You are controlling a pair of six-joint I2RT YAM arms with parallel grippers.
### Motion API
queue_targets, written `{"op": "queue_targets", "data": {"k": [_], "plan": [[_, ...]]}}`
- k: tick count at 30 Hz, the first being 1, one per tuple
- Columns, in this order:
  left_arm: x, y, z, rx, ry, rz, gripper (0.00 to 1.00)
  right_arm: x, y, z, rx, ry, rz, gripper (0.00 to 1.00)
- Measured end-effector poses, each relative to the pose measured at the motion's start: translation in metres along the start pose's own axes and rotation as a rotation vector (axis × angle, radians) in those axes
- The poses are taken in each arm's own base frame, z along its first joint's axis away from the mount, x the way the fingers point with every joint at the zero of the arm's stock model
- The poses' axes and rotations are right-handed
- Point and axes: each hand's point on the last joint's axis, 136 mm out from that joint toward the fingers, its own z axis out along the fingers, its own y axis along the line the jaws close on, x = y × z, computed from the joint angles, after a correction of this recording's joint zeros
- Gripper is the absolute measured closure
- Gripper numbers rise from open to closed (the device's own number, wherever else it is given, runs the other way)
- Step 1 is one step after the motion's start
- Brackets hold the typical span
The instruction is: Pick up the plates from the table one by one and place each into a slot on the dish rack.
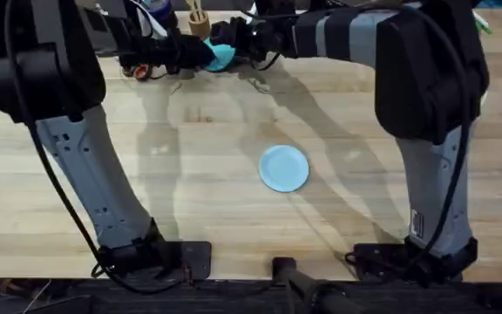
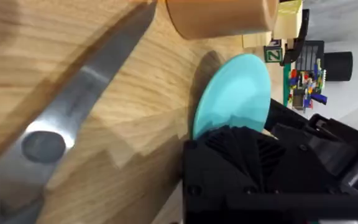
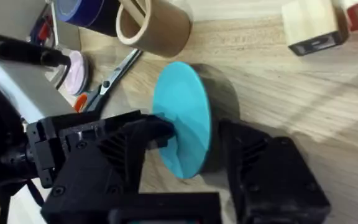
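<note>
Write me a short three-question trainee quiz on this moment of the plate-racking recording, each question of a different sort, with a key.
1. True or false: the pale sky-blue round plastic plate lies flat on the light wooden plank table, apart from both grippers.
2. Which gripper grips the teal round plastic plate? A) left gripper B) right gripper C) neither
3. Fill in: in the right wrist view, the teal plate stands on its ____ rather than lying flat.

Key: 1 true; 2 A, one finger on each face of it; 3 edge.
</note>
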Motion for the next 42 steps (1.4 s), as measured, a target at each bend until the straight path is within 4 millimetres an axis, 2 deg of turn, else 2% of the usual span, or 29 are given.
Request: {"op": "queue_targets", "data": {"k": [7, 10, 12, 22, 32, 38, 42], "plan": [[0.000, 0.000, 0.000, 0.000, 0.000, 0.000, 0.962, 0.001, -0.003, 0.000, 0.012, 0.003, 0.018, 0.650], [0.000, 0.000, -0.001, 0.001, 0.000, -0.001, 0.963, 0.000, -0.010, -0.001, 0.036, 0.001, 0.034, 0.917], [0.000, 0.000, -0.001, 0.001, -0.001, -0.001, 0.962, -0.002, -0.010, -0.001, 0.031, -0.001, 0.039, 0.963], [0.000, 0.000, -0.001, 0.003, -0.001, 0.000, 0.961, -0.002, -0.009, -0.001, 0.030, -0.003, 0.037, 0.973], [0.000, 0.000, -0.001, 0.000, 0.002, 0.027, 0.961, 0.001, -0.011, -0.004, 0.045, 0.019, -0.068, 0.973], [0.005, -0.007, -0.005, -0.030, 0.015, 0.030, 0.961, 0.006, 0.002, -0.029, 0.087, 0.072, -0.163, 0.972], [0.009, -0.006, -0.012, -0.125, 0.018, 0.042, 0.961, -0.003, 0.011, -0.054, 0.108, 0.080, -0.194, 0.972]]}}
